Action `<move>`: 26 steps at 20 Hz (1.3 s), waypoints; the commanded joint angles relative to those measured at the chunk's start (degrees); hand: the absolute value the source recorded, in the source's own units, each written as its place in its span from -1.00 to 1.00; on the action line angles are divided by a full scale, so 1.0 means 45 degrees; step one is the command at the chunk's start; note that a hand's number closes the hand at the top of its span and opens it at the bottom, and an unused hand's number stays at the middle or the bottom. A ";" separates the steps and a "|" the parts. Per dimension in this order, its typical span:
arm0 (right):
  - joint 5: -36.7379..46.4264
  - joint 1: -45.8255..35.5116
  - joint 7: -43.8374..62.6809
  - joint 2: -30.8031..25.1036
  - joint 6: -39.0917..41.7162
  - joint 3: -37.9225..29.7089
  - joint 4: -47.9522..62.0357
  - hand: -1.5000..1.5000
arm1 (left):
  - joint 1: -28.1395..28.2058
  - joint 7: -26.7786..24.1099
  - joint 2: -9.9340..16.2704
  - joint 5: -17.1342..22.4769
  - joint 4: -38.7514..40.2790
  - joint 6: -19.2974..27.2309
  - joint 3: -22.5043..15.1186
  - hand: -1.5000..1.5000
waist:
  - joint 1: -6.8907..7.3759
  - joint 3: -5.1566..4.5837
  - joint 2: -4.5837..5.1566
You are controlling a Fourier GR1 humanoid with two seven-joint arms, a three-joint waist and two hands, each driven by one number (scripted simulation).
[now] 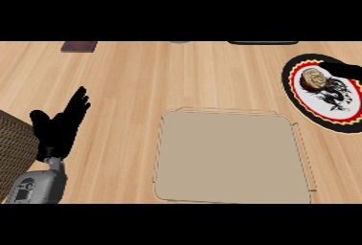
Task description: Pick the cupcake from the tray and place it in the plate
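From the head view, looking steeply down on the pale wooden worktop (141, 86), the flat beige rectangular tray (230, 162) with rounded corners sits in the lower middle, and nothing stands on it. The small cupcake with a cream-coloured swirl top and dark brown base (311, 78) is already over on the round white plate with its black, red and yellow patterned rim (297, 103), up at the right edge of the worktop, well apart from the tray.

The robot's right black hand (344, 71) comes in from the right edge and lies over the plate, just beside the cupcake on its outer side. So much of it is cut off or lost against the dark rim that I cannot tell how its fingers stand, nor whether it touches the cupcake.

The left black hand (60, 127) is at the far left, fingers straight and pointing up, resting open beside a brown woven basket (14, 153). It holds nothing and is far from the plate.

So the relation that matters: the cupcake lies just inward of the right hand, towards the plate's upper left. I'd judge the placing as nearly done, with only the release and withdrawal to the right remaining.
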 commanded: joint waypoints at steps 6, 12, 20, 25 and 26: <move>-0.3751 0.0968 0.0507 0.0259 0.3561 -0.1808 -0.1668 -1.00 | 0.0108 0.0217 0.0296 0.0220 -0.0154 -0.0163 0.0382 0.00 | -0.0234 -0.0002 -0.0076; -0.4602 0.2739 0.1055 0.0630 0.4142 -0.1135 -0.4192 -1.00 | 0.0584 -0.0387 -0.0251 -0.0189 -0.0355 -0.0066 -0.0020 0.00 | -0.0121 -0.0018 -0.0034; -0.5440 0.4240 0.0119 -0.0129 0.4096 -0.1053 -0.4409 -1.00 | -0.0081 -0.0078 0.0091 0.0152 0.0429 -0.0531 0.0654 0.00 | -0.0035 -0.0013 0.0005; -0.6017 0.5112 -0.0644 -0.0847 0.4459 -0.1584 -0.3746 -1.00 | 0.0597 -0.0051 -0.0079 -0.0038 -0.0365 -0.0518 0.0405 0.00 | -0.0002 -0.0009 0.0011; -0.5941 0.5335 0.0423 -0.0721 0.4239 -0.1102 -0.5113 -1.00 | 0.0333 0.0313 -0.0075 0.0076 -0.0596 -0.0655 0.0396 0.00 | -0.0036 -0.0014 -0.0002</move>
